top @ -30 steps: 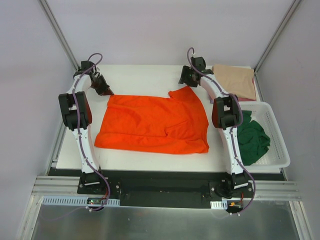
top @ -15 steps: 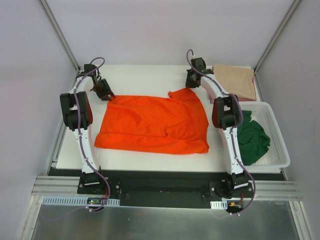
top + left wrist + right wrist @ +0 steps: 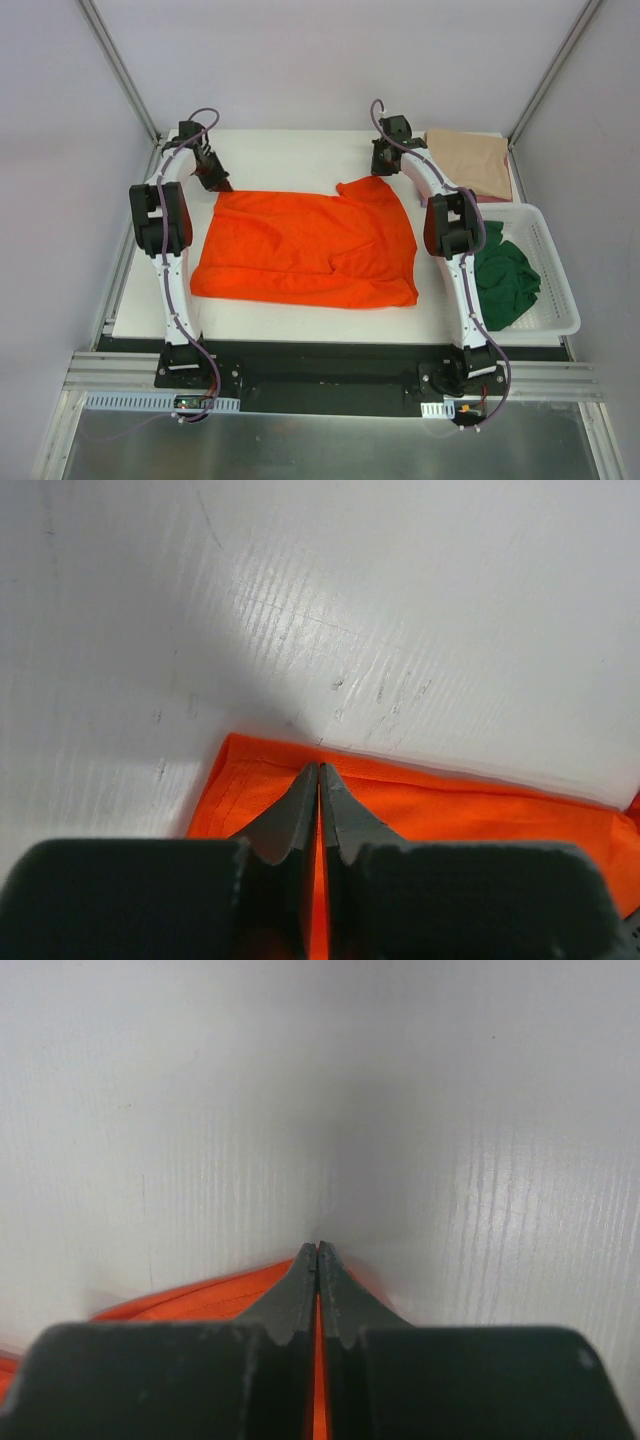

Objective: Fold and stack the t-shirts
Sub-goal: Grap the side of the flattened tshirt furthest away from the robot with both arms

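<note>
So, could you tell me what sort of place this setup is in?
Probably a lab robot cell for laundry-folding trials: plain white walls close in a white table, two arms are bolted at its near edge, and an orange t-shirt lies spread near a white basket holding a dark green garment.

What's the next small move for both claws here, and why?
Probably open the left claw again slightly, keeping the right claw shut in place. The left claw and right claw each look shut on the far edge of the orange t-shirt, which lies spread flat on the table. That edge likely must be gripped afresh at the left before it's drawn over toward the near hem.
</note>
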Available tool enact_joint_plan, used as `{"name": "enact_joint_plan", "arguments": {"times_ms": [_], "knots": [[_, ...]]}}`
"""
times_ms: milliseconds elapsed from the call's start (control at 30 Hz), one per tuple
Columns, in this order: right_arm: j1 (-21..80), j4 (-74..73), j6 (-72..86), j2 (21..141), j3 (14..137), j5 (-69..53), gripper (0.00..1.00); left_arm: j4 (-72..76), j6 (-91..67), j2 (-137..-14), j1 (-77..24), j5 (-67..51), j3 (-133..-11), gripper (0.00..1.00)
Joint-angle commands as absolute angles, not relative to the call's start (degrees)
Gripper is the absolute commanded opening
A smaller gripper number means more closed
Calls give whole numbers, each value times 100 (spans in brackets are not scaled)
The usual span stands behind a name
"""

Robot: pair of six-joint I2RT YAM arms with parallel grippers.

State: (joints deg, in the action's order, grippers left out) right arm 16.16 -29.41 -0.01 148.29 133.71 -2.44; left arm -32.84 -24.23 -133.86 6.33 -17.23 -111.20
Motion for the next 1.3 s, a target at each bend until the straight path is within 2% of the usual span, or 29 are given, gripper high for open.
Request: {"name": "enact_joint_plan", "arguments": {"times_ms": [0, 167, 200, 300, 367, 533, 667, 933, 1267], "knots": [[1652, -3085, -202, 14581, 13456, -273, 1, -3384, -2566, -13465, 589, -1495, -11434, 0], [1635, -3076, -281, 14563, 13447, -246, 0, -3419, -2505, -13263, 580, -1363, -11417, 0], [1635, -3067, -290, 14563, 13447, -255, 1, -3419, -2470, -13184, 580, -1293, -11373, 4], [1635, -3067, -299, 14563, 13421, -334, 0, -3437, -2321, -13026, 589, -828, -11312, 32], [1626, -3076, -308, 14555, 13403, -387, 0, -3445, -2067, -13060, 589, -695, -11399, 46], [1617, -3059, -316, 14528, 13342, -466, 0, -3577, -1793, -13394, 589, -869, -11698, 45], [1608, -3102, -334, 14537, 13359, -518, 0, -3665, -1671, -13325, 580, -511, -11619, 45], [1600, -3103, -343, 14537, 13342, -580, 1, -3744, -1318, -13306, 580, -35, -11505, 50], [1573, -3094, -325, 14546, 13342, -615, 0, -3858, -1274, -13588, 580, -756, -11444, 33]]}}
